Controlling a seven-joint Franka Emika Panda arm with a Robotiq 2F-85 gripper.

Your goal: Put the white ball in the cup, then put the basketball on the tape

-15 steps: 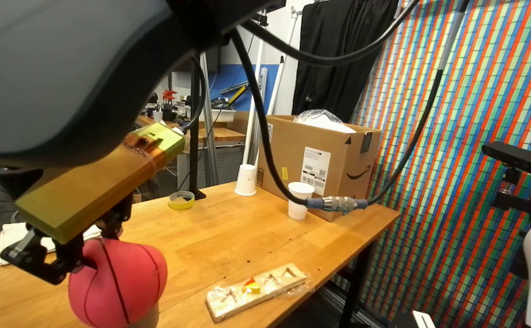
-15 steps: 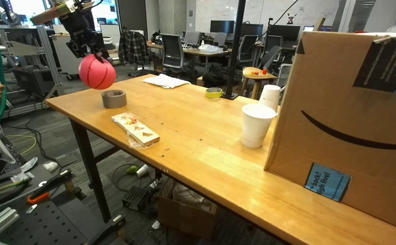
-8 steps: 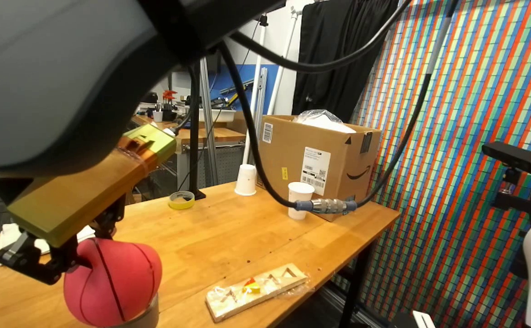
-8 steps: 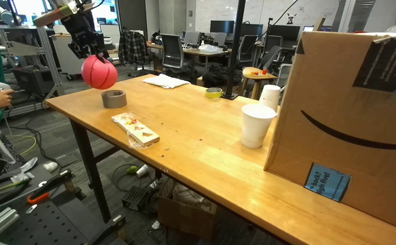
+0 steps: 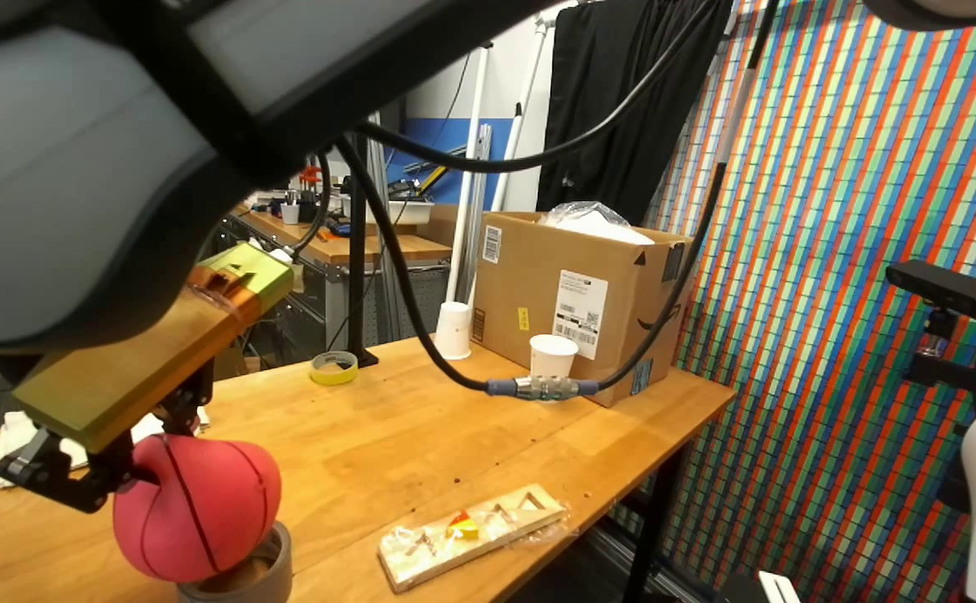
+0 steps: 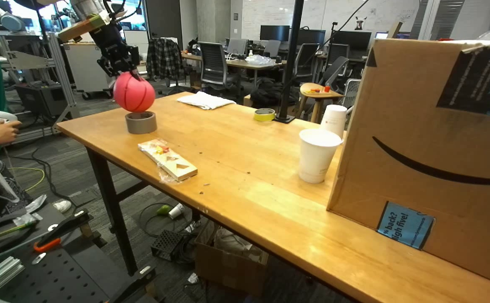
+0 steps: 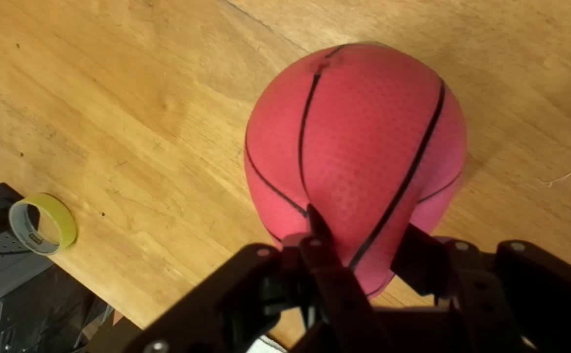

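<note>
My claw (image 7: 360, 234) grips basketball (image 6: 134, 92), tape (image 6: 141, 125) at its six o'clock in an exterior view, release pending; cup (image 6: 317, 159) step unconfirmed.

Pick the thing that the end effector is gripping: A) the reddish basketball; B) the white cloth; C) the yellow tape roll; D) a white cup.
A, since the wrist view shows the end effector clamped on the basketball, whose surface is squeezed in on both sides.
</note>
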